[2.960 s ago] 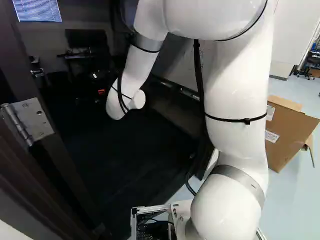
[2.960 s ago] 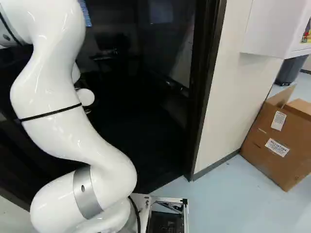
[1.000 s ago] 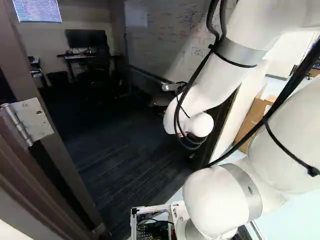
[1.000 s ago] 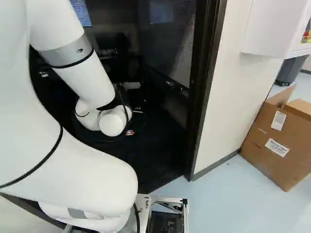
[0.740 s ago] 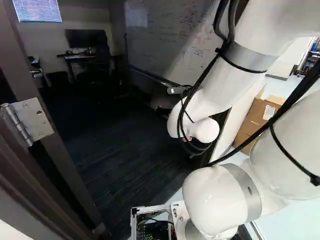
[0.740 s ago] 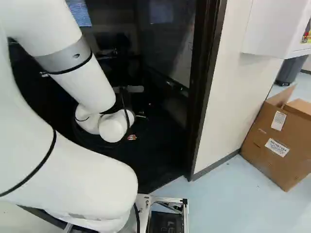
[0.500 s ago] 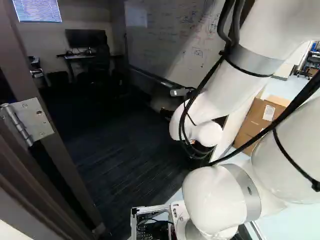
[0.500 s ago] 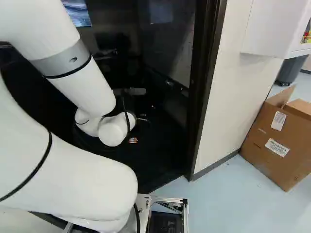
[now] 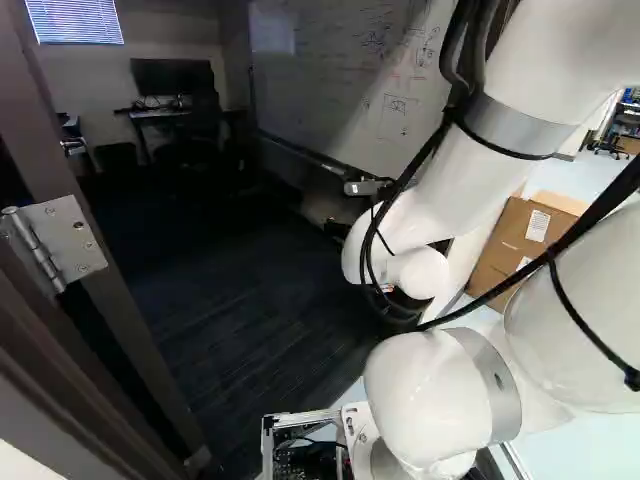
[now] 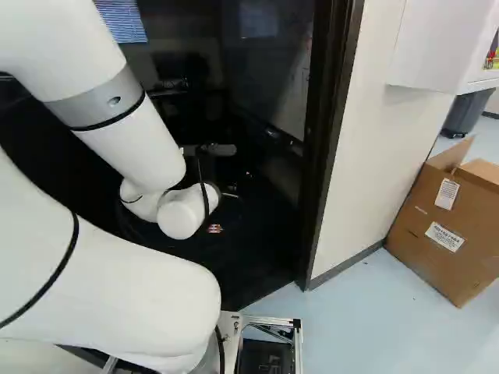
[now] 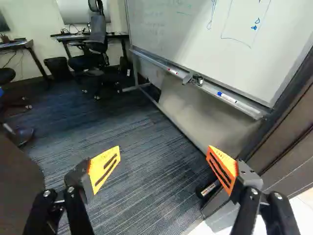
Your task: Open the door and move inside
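Your door is open, as far as you can judge: it stands upright at the left of the left base view, with the hinge on its near edge, and the room's carpet shows beyond. The claw is spread wide with nothing between its pads. You have it inside the opening, ahead of the base, and it lies nearer the latch-side jamb, at the middle right of the right base view, than the hinge. In the wrist view that jamb's dark upright stands close beside the finger on the whiteboard side, while a dark panel, perhaps the door, rises beside the other finger. What your next move turns on is the slant of the threshold: its latch-side end looks farther from the base's front frame, at the bottom centre of the right base view, and its hinge side nearer. So the opening probably runs ahead and somewhat toward the hinge side; you would likely drive in slowly, steering that way while keeping the elbow clear of the jamb. Going straight on could bring the base or arm against it; turning too hard could catch the hinge edge.
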